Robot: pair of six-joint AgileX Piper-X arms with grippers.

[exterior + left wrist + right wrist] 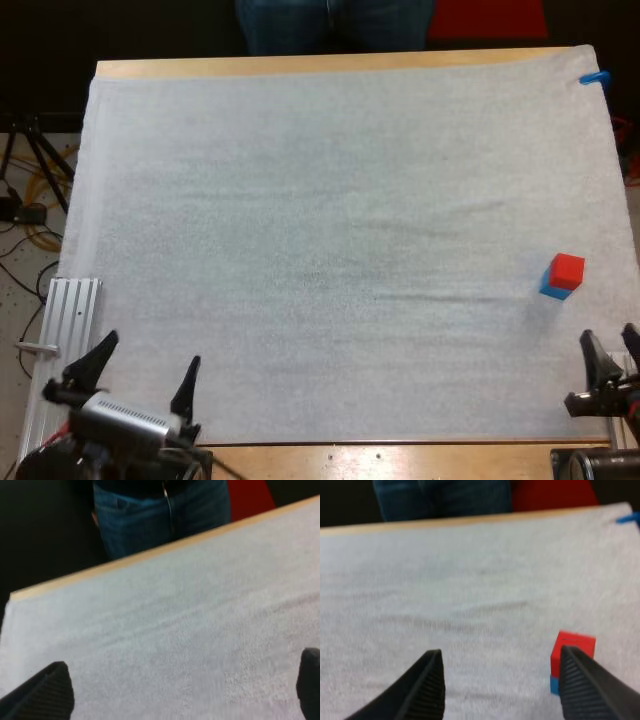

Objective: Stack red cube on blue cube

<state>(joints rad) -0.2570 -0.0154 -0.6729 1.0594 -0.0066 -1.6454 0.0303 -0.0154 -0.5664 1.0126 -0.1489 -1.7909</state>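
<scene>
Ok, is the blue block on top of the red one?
No, the red cube sits on top, with the blue cube underneath it on the mat.

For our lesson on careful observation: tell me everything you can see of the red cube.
The red cube is a small, plain, bright red block with flat faces and crisp edges. Its surface looks matte, and its material cannot be told. It sits upright on top of the blue cube, which shows just beneath it, near the right side of the white mat. Only the blue cube touches it. The right gripper is nearby, its fingers open and clear of the cube.
</scene>
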